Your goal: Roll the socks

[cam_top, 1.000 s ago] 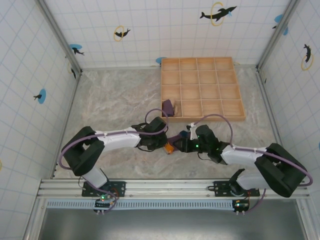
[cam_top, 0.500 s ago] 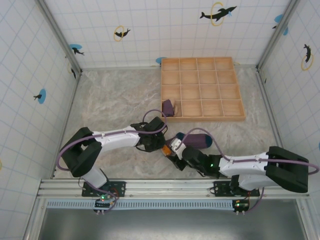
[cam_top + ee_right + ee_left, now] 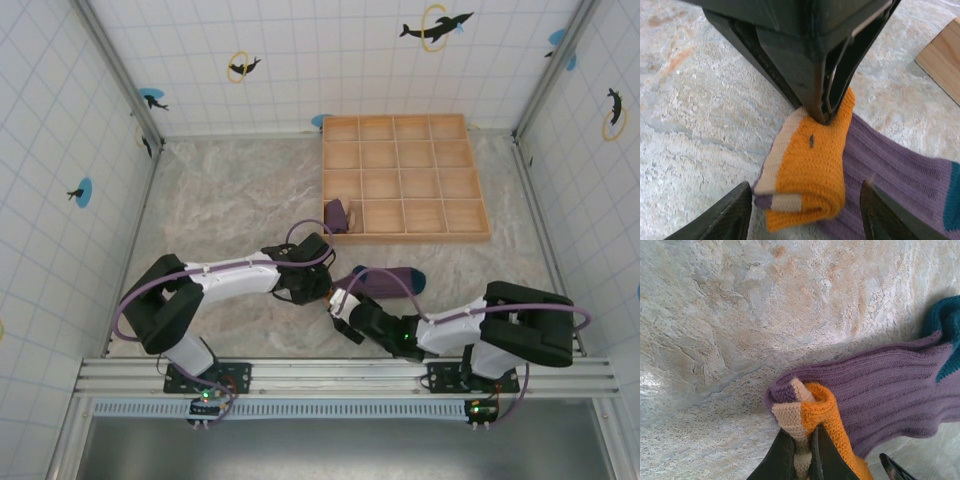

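Sock and grippers met just toward 6 o'clock from the table's centre. The purple ribbed knit sock (image 3: pixel 385 280), with a teal toe and an orange-and-cream end, lay on the pale marbled stone-look tabletop (image 3: pixel 230 200). Its rolled end was at 9 o'clock and its toe pointed to 3 o'clock.

The left gripper (image 3: pixel 318 285) was clamped tight on the rolled orange-and-cream end. In the left wrist view its two dark fingers (image 3: pixel 785 460) pressed together on the cream stripe, and the roll (image 3: pixel 807 412) bulged just above them. The purple length (image 3: pixel 890 390) ran off toward 3 o'clock.

The right gripper (image 3: pixel 340 310) sat at 5 o'clock of the left one, close beside it. In its own wrist view its jaws stood spread apart (image 3: pixel 805 220), one finger on each side of the orange roll (image 3: pixel 812 170). Neither touched the roll and they held nothing. In that view the left gripper (image 3: pixel 825 112) came down from 12 o'clock and pinched the roll's top edge.

A second earlier the right arm had reached in from 3 o'clock, lying over the sock and hiding most of it. Since then it had folded back toward its base at 6 o'clock, which left the purple length and teal toe uncovered. The left arm had hardly moved.

The square light wooden tray (image 3: pixel 420 237) of sixteen compartments stood unchanged at 1 o'clock. A small dark purple bundle (image 3: pixel 337 215) sat at its 7 o'clock corner. Whether it lay inside the corner compartment could not be told.
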Motion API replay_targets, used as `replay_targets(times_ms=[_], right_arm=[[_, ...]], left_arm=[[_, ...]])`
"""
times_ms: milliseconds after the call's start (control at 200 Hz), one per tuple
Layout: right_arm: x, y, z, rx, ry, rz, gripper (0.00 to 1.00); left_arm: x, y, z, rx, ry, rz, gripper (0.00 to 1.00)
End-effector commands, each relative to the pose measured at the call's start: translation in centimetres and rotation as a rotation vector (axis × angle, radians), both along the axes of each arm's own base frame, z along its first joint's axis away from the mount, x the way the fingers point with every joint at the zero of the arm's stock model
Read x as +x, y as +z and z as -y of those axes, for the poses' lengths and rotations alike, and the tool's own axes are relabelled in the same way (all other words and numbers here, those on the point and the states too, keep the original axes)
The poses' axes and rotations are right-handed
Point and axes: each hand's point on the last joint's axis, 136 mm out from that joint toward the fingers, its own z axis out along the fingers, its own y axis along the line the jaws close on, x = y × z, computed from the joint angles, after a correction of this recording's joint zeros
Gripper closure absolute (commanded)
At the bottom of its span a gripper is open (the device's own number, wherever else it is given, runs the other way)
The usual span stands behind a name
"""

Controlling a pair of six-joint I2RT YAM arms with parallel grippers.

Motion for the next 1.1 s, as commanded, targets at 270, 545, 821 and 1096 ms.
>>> replay_targets(times_ms=[270,545,821,1096], right_arm=[[1.3,1.2,-1.6,0.060,-0.056,0.025,0.50],[1.1,0.2,-0.8,0.059,-0.100,-0.036,0.91],[0.1,-0.7,1.4,0.160,-0.177,-0.225,1.00],[-0.2,-1.1,4.3,0.372,-0.303,-0.482,1.00]], left_arm=[[-0.1,-0.1,1.0,-0.066,0.050,-0.042,1.00],[-0.1,-0.4,1.2,-0.063,0.061,-0.039,1.00],[0.8,1.6,2.4,-0.140,0.075,0.029,0.67],[2.0,3.8,2.5,-0.184,0.092,0.153,0.41]])
